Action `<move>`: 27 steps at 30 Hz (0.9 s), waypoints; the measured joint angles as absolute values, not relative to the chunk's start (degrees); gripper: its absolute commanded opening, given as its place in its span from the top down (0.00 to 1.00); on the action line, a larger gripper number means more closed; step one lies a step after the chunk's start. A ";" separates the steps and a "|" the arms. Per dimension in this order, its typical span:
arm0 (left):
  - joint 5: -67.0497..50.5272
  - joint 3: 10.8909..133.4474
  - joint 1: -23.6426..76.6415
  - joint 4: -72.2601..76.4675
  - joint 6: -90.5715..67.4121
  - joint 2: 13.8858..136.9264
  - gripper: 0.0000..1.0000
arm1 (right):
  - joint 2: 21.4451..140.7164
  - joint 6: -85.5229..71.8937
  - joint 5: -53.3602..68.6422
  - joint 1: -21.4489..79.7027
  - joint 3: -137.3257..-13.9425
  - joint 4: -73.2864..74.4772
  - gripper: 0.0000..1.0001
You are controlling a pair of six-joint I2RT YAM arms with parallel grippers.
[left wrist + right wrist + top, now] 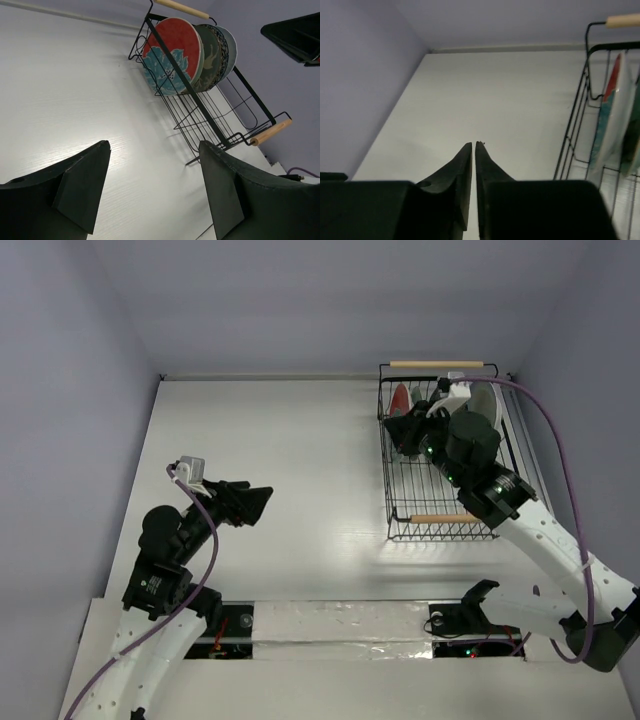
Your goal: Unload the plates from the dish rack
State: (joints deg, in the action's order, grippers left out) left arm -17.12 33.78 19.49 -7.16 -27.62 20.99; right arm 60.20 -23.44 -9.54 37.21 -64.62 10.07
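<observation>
Top external view: the white desk [300,460] is seen filling most of the frame. The dish rack [388,485] is set at its far right, long axis running near-to-far, w/ a wooden handle [443,518] at the near end and another at the far end. The right arm [540,530] is stretched over the rack from the near right. The left arm [170,550] is bent over the left of the desk, well apart from the rack.

The plates [400,400] are stood on edge, packed together in the rack's far end. In the left wrist view the red plate [172,55] is seen frontmost, then the grey-brown plate [210,57], the ornament plate [221,47] and the blue-rimmed plate [231,45], each mostly hidden by the one in front.

The right end effector [473,145] is held approx at the rack's left wall, just beside the plates. Its fingers are drawn nearly together, only a narrow slit btwn them, and no plate is gripped. The left end effector [152,150] is spread wide, unloaded, and is pointed toward the rack.
</observation>
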 measured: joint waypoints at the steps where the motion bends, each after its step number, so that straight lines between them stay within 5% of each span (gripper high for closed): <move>1: -17.12 33.78 19.46 -7.16 -27.49 20.99 0.33 | 60.40 -23.11 -11.03 37.21 -65.65 10.81 1.00; 6: -17.06 33.78 19.46 -7.18 -27.49 20.71 0.47 | 63.77 -21.98 -18.65 37.21 -71.53 15.55 1.00; 10: -16.53 33.78 19.46 -7.16 -27.44 19.51 0.90 | 68.45 -21.12 -24.14 37.21 -75.16 18.85 0.95; 12: -16.29 33.78 19.46 -7.14 -27.42 19.09 1.00 | 71.05 -20.64 -26.79 37.21 -77.01 21.30 0.92; 17: -14.76 33.78 19.46 -7.64 -27.33 19.14 1.00 | 77.49 -19.00 -31.09 36.05 -82.28 26.33 0.56; 22: -13.82 33.78 19.46 -8.21 -27.33 19.49 0.67 | 83.35 -17.52 -31.77 33.41 -86.72 29.85 0.53; 27: -13.45 33.78 19.46 -8.49 -27.49 19.46 0.57 | 90.08 -16.45 -35.11 31.29 -92.27 32.82 0.53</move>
